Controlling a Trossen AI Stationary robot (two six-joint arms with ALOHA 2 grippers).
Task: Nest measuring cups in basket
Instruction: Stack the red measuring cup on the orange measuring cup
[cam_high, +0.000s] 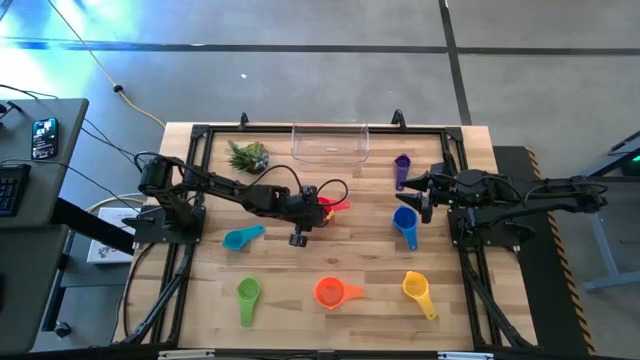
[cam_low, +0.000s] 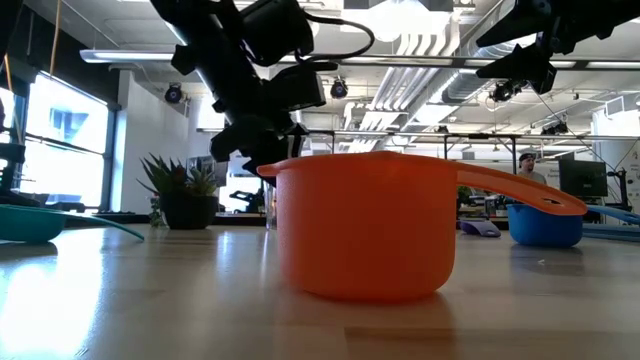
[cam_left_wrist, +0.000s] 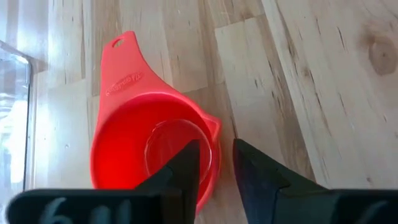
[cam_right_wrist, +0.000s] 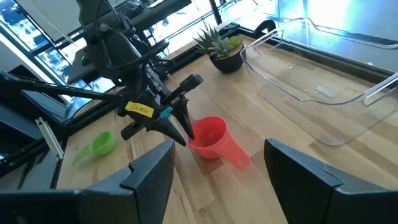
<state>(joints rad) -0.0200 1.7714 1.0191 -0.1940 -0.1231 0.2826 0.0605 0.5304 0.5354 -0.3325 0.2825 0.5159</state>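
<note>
The red measuring cup (cam_high: 332, 206) (cam_left_wrist: 149, 149) stands bowl-up on the table in front of the clear basket (cam_high: 330, 143) (cam_right_wrist: 323, 68). My left gripper (cam_high: 312, 207) (cam_left_wrist: 216, 163) points down over the cup's rim. It is open by a narrow gap, with one finger inside the bowl and one outside, and wood shows between the outer finger and the wall. My right gripper (cam_high: 414, 186) (cam_right_wrist: 219, 180) hovers partly open between the purple cup (cam_high: 401, 170) and the blue cup (cam_high: 405, 222). The light blue (cam_high: 243, 237), green (cam_high: 247, 297), orange (cam_high: 335, 292) (cam_low: 365, 230) and yellow (cam_high: 418, 290) cups lie on the table.
A small spiky plant in a pot (cam_high: 248, 155) (cam_right_wrist: 222, 48) stands left of the basket near the far edge. Black frame rails (cam_high: 190, 200) run along the table's left, right and far sides. A person (cam_low: 524, 165) shows far off in the room.
</note>
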